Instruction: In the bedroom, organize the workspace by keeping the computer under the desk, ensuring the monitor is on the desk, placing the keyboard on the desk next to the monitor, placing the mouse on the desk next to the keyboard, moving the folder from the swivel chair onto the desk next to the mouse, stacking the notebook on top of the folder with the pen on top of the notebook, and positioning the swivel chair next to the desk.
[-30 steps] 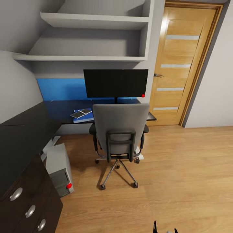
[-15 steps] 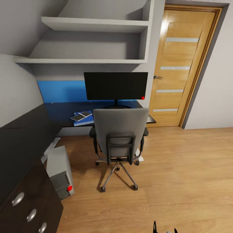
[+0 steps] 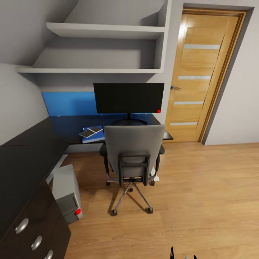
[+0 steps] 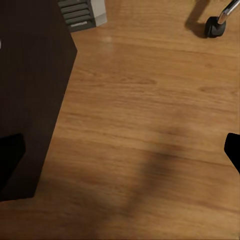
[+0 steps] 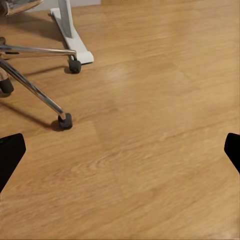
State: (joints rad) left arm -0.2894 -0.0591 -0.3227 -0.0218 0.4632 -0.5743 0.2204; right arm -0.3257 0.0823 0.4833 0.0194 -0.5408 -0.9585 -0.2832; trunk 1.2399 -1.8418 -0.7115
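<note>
The grey swivel chair [image 3: 133,151] stands with its back to me, pushed up to the black desk [image 3: 32,151]. The black monitor [image 3: 128,98] stands on the desk behind it. Left of the chair the blue folder [image 3: 96,136] lies on the desktop with the grey notebook [image 3: 90,131] on top. The pen is too small to make out. Keyboard and mouse are hidden. The grey computer [image 3: 66,192] stands on the floor beside the drawers. My right gripper [image 3: 183,254] [image 5: 120,152] and left gripper [image 4: 120,157] hang open and empty over the floor.
A wooden door [image 3: 201,75] is right of the desk and grey shelves [image 3: 104,30] hang above it. The drawer unit [image 4: 30,75] is close to my left gripper. Chair casters [image 5: 65,121] and a white desk foot [image 5: 70,35] lie near my right gripper.
The whole picture has slid down slightly, so the camera has moved. The chair, desk items and computer keep their places, and both grippers stay open.
</note>
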